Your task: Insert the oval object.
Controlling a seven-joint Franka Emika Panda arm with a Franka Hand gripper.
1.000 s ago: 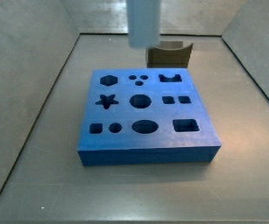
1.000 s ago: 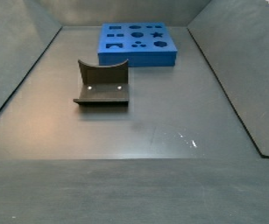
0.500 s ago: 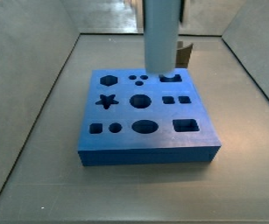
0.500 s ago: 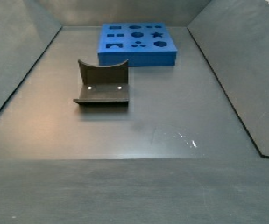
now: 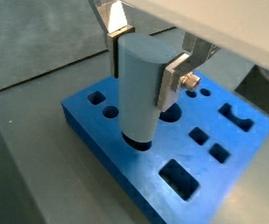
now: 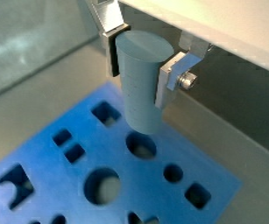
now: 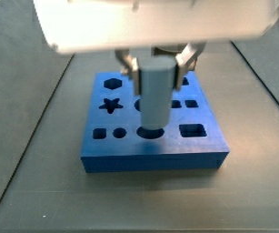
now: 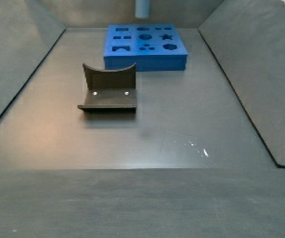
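I see a dull grey worktop (image 8: 145,139) boxed in by slanted grey walls (image 8: 15,65) on either side. Soft light glints off the floor near the front, and the dark fixture (image 8: 109,88) stands mid-floor.

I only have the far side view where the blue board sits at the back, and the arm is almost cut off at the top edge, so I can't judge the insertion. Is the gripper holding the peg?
Observer: Yes. In both wrist views the gripper is shut on the oval object, held upright.
Operator: Where is it over the blue board?
Observer: In a side view its lower end is at the oval hole in the blue board, in the row nearest that camera.
Operator: Is it seated?
Observer: In a wrist view its tip is still above the hole; it is not yet inserted.
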